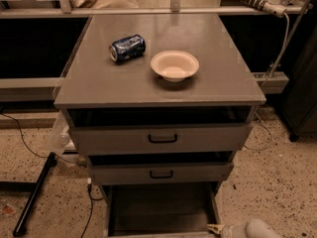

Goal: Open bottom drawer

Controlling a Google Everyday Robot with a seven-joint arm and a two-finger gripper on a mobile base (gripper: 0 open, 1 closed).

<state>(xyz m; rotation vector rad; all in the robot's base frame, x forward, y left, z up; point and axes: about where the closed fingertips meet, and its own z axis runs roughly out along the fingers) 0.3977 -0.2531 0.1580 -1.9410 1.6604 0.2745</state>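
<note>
The bottom drawer (158, 209) sits at six o'clock, drawn well out beneath the middle drawer (161, 173), so the risk I judge is overpulling it to its stop and jerking the desk (213, 83), which could set the can (127, 48), lying on its side at eleven o'clock, rolling. My fingers (216, 228) lie at five o'clock by its right front corner — open or closed, I cannot tell — and a tug from there, off-centre, could rack it in its runners.
</note>
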